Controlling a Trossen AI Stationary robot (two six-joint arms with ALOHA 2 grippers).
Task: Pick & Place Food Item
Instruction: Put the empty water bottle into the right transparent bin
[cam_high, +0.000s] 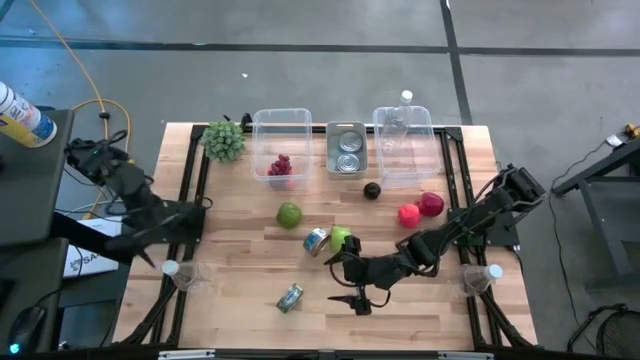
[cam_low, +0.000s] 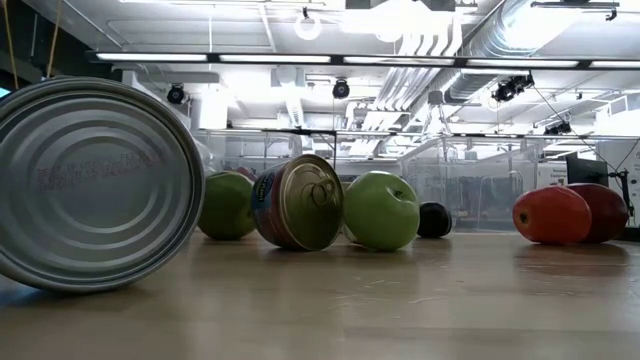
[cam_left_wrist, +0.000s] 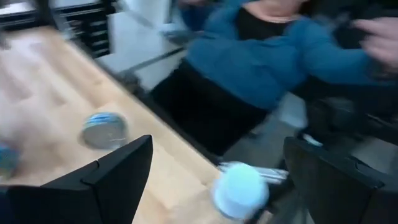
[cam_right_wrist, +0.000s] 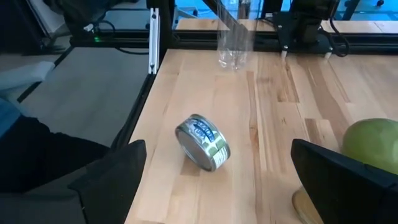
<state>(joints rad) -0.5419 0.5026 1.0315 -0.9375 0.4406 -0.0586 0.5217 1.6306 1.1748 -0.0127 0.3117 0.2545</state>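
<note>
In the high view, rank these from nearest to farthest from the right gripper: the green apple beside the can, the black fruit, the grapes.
From the right gripper, open near the table's front:
1. Green apple, just behind it, next to the can.
2. Black fruit, farther back, mid-table.
3. Grapes, in the back-left clear bin.

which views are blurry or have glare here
Left wrist view: heavy motion blur smears the person in a blue top and the can. Low view: the nearest can looms large and soft; ceiling lights wash out the background. Right wrist view: sharp on the tipped can. High view: evenly lit, faint shadows under the arms.
</note>
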